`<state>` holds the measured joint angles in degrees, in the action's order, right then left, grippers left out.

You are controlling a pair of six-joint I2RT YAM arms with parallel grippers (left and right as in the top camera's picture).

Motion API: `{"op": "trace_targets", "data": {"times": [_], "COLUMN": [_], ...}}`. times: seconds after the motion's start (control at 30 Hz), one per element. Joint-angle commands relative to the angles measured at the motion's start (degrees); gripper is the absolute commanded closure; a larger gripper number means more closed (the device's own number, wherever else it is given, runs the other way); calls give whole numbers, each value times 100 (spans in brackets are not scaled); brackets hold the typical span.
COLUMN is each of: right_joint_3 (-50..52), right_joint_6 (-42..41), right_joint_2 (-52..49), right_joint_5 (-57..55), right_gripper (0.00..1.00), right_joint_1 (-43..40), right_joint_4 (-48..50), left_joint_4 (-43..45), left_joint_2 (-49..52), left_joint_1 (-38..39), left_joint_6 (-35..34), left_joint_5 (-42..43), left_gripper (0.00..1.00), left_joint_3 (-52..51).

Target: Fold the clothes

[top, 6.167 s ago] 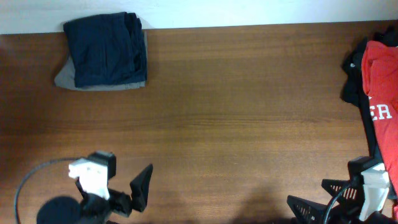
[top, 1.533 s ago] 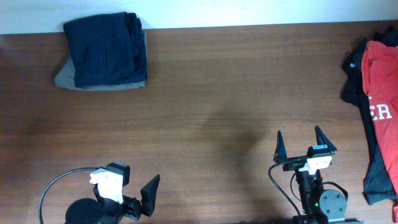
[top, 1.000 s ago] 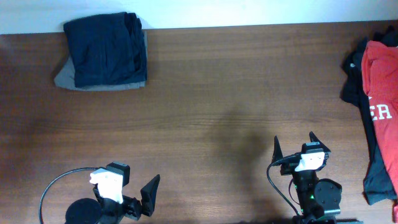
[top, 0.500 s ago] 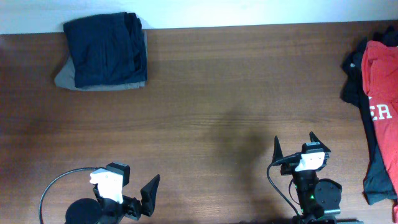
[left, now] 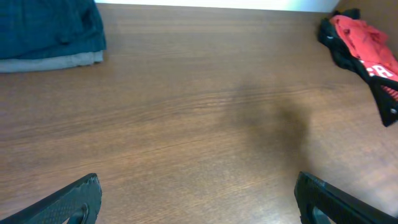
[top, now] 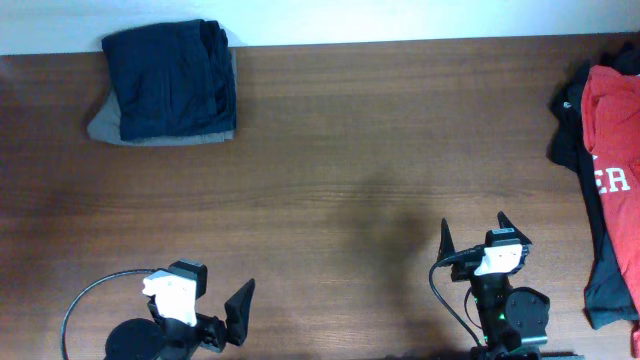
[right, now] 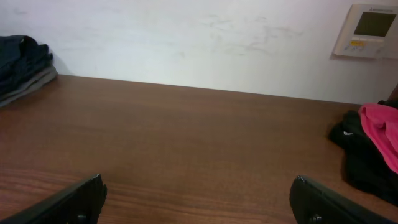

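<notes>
While navy shorts (top: pixel 170 80) and red shirt (top: pixel 615 150) hug opposite edges, table (top: pixel 400 170) spans between.

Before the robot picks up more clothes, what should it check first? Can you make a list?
1. left gripper open with nothing in it: ok.
2. right gripper open with nothing in it: ok.
3. navy-blue shorts folded and lying on the grey shorts in the far left corner: ok.
4. Middle of the table free for folding: ok.
5. red shirt and black garment at the right edge folded: not ok, they lie in a crumpled heap.
6. How many pieces are in that heap: cannot tell.
</notes>
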<state>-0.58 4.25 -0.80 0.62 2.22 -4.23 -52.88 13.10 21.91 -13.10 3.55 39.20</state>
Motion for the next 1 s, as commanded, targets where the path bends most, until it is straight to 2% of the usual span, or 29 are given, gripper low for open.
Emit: {"op": "trace_targets", "data": {"times": [0.0,0.23,0.4,0.57,0.7,0.8,0.97], "right_joint_3": [26,26,26,26,26,26,26], "right_joint_6": [-63,-63,-63,-63,-63,-63,-63], "right_joint_2": [59,59,59,59,59,59,59], "right_joint_5": [-92,-92,-92,-92,-92,-92,-92], "right_gripper": [1,2,1,1,1,1,1], "right_joint_1": [-46,-46,-46,-46,-46,-46,-46], "right_joint_4": [-35,-35,-35,-35,-35,-35,-35], "left_joint_4": [15,332,1375,2870,4212,5066,5372], "left_joint_2": [-50,-120,-654,-1257,-1279,-1279,-1281], "left_joint_1": [-221,-1499,-1991,-2028,-2026,-2026,-2026], "left_joint_6": [-15,-15,-13,-11,26,466,975], "left_joint_5": [-149,-72,-72,-52,15,221,308], "left_gripper": [1,1,1,1,1,1,1], "left_joint_3": [-17,-332,-1121,-2100,-2835,-3281,-3646]}}
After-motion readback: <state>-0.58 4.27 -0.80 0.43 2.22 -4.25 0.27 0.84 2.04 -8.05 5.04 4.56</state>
